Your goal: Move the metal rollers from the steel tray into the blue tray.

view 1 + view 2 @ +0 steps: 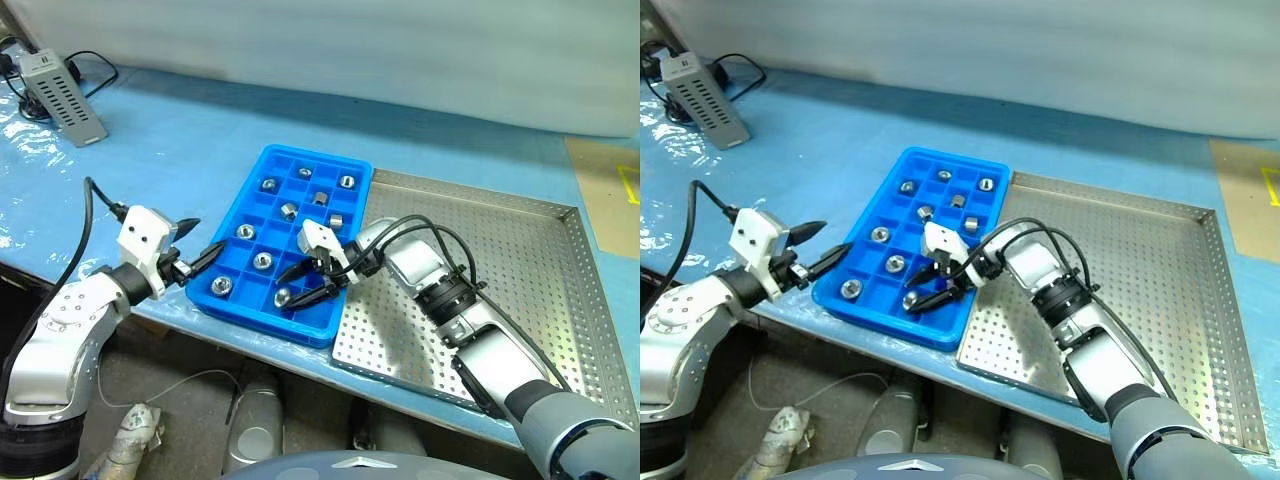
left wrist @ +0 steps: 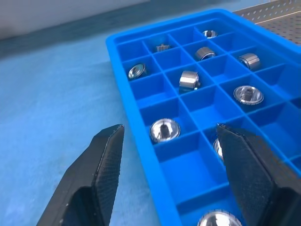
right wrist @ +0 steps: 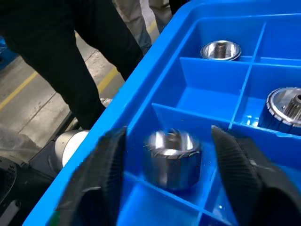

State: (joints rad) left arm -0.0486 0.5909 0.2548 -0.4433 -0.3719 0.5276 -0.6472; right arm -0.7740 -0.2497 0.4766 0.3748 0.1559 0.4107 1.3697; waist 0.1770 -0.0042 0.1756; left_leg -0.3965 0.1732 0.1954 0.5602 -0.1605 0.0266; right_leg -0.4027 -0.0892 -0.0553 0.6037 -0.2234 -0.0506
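Head view: right gripper [image 1: 312, 283] spread over the blue tray [image 1: 262, 168] front row, roller [image 1: 283, 296] beneath; left gripper [image 1: 203, 240] parted beside its left rim. Right wrist: roller [image 3: 172, 158] between separated fingers [image 3: 237, 174] (blurred, apparently untouched).

The roller [image 3: 172, 158] between the right gripper's fingers [image 3: 240, 176] looks blurred. The steel tray [image 1: 520, 260] is partly hidden under the right arm. The grey box [image 1: 62, 95] looks like a power supply.
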